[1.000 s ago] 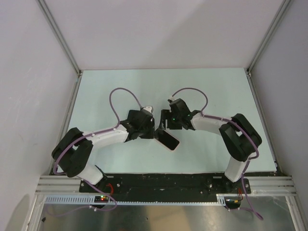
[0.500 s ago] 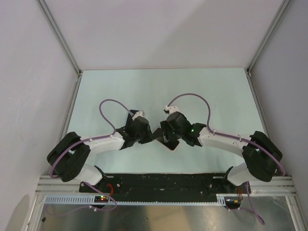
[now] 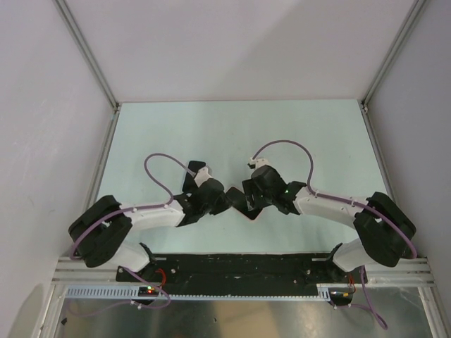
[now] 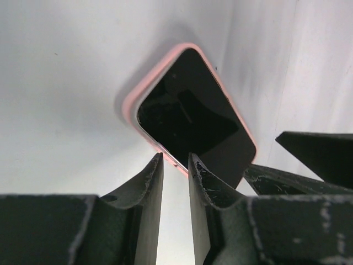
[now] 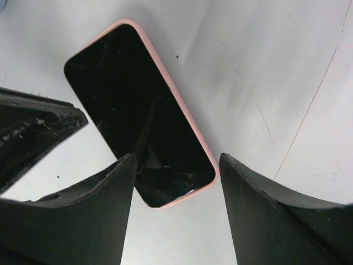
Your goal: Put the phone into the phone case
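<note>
Table [image 3: 317,134] of pale green fills the floor of the scene, with white walls on three sides. At the left, the left arm [image 3: 151,215] reaches in from its base towards the middle, and a purple cable [image 3: 149,169] loops above it. The left gripper [image 4: 175,162] points down at the surface with its jaws drawn close. Only a slim slit of bare table shows between its two fingers [image 4: 144,187], and nothing sits in that slit. The tips end right at the near long edge of the phone case [image 4: 131,102]; whether they press on it cannot be told.

In the middle, between the two grippers, lies the phone [image 4: 190,116]. It is flat on the table with its black screen up, seated inside the salmon-pink case, whose rim shows as a thin line along the edges in view. In the top view only part of it is hidden under the two gripper heads.

To the right, the right gripper [image 5: 177,160] hangs over one short end of the phone with its jaws spread wide — a finger to either side of that end. It grips nothing that can be seen, though whether its fingers brush the case cannot be told. Behind it the right arm [image 3: 331,205] runs back to its base at the lower right, under a purple cable loop of its own
</note>
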Controlling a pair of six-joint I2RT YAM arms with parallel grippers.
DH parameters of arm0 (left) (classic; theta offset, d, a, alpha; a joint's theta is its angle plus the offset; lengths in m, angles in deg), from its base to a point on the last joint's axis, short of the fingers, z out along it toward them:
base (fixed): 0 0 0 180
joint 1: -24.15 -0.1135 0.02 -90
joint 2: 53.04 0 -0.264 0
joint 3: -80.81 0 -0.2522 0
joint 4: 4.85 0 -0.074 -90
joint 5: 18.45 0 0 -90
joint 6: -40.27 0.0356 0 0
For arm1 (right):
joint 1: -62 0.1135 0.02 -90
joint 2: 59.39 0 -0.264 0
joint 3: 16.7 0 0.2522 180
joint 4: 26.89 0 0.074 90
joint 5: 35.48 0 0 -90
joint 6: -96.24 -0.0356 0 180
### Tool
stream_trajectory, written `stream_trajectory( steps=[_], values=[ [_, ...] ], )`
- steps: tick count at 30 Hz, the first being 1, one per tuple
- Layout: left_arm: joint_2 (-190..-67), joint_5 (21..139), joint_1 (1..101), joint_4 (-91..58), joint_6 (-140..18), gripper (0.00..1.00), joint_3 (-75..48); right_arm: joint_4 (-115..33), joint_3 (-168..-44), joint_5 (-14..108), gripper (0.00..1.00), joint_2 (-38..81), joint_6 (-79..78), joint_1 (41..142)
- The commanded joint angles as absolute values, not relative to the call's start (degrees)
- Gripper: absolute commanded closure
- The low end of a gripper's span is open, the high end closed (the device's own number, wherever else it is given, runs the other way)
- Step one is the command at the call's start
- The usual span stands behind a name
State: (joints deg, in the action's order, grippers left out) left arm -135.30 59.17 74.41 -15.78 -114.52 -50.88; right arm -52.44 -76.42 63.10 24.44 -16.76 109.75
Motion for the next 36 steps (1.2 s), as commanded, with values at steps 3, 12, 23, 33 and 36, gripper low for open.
stream_trajectory(
  steps=[3,12,23,33,36],
  values=[
    [-130.88,50.18,72.47,-17.84,-116.78,0.72,-50.89,-48.45,-75.17,62.27,0.33,24.22,-17.23,106.89],
    [-133.06,48.90,71.18,-21.09,-115.69,0.72,-48.55,-42.71,-73.95,50.50,0.33,28.18,-20.30,102.80],
    [-136.72,50.16,70.31,-21.66,-113.13,0.72,-45.17,-36.06,-70.20,43.14,0.35,31.26,-25.96,102.37],
    [-134.77,49.54,69.74,-24.49,-110.38,0.75,-45.28,-33.74,-66.71,42.35,0.40,29.40,-32.90,106.16],
    [-130.65,49.02,68.57,-27.41,-108.90,0.70,-47.01,-34.62,-65.51,46.01,0.40,28.82,-36.67,109.60]
  ],
)
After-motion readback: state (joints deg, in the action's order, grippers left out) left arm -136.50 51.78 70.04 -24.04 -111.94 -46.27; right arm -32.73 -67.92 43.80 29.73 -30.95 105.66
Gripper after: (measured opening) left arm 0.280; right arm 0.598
